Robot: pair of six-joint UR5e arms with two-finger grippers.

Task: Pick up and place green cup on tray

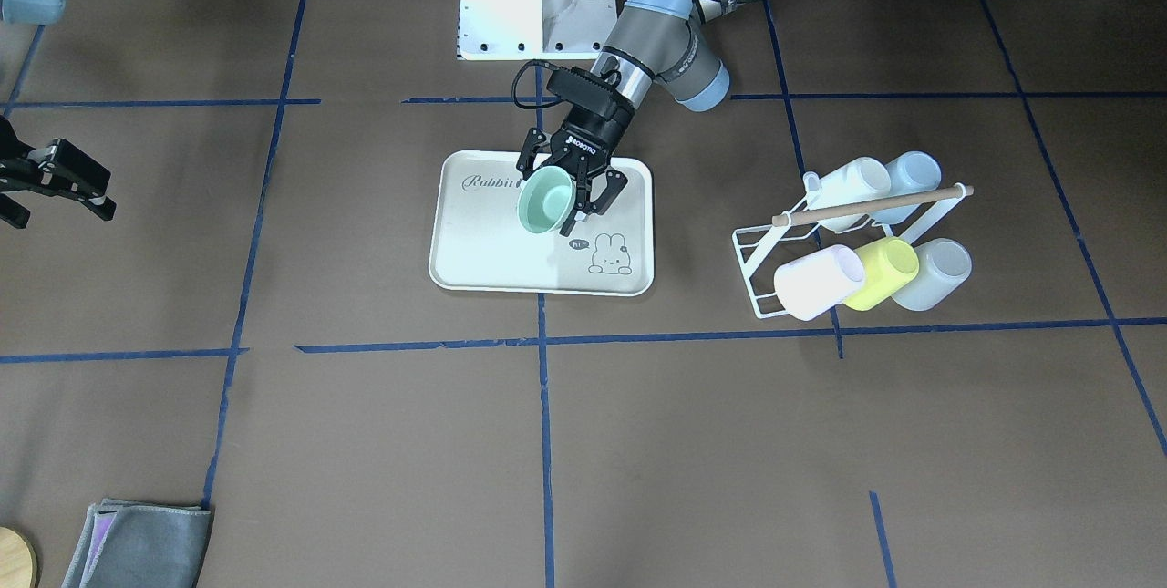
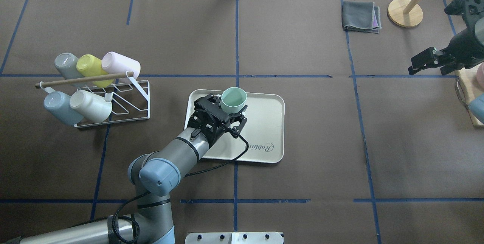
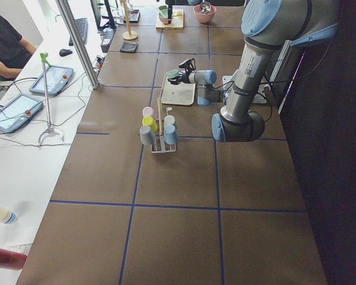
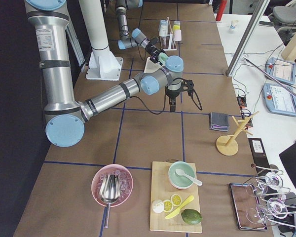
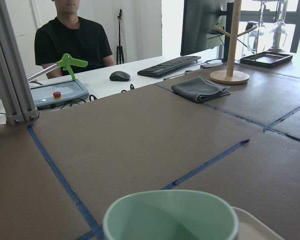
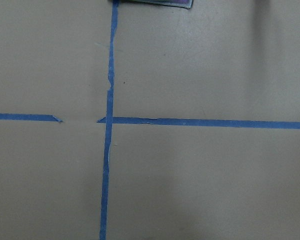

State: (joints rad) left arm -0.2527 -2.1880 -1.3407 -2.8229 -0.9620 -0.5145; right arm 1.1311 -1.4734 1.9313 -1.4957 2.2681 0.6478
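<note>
The pale mint-green cup (image 1: pixel 545 199) is upright between the fingers of my left gripper (image 1: pixel 567 190), which is shut on its side. The cup hangs a little above the cream-white tray (image 1: pixel 483 246) with the "Rabbit" script. In the overhead view the cup (image 2: pixel 233 99) is over the tray's (image 2: pixel 264 123) upper edge, about midway across, with the left gripper (image 2: pixel 227 112) just below it in the picture. The left wrist view shows only the cup's rim (image 5: pixel 170 215) at the bottom. My right gripper (image 1: pixel 59 205) is far off at the table's side, looks open, and holds nothing.
A white wire rack (image 1: pixel 766 255) with several pastel cups, one of them bright yellow-green (image 1: pixel 882 271), stands on my left side. A folded grey cloth (image 2: pixel 361 16) and a wooden stand (image 2: pixel 405 12) are at the far right.
</note>
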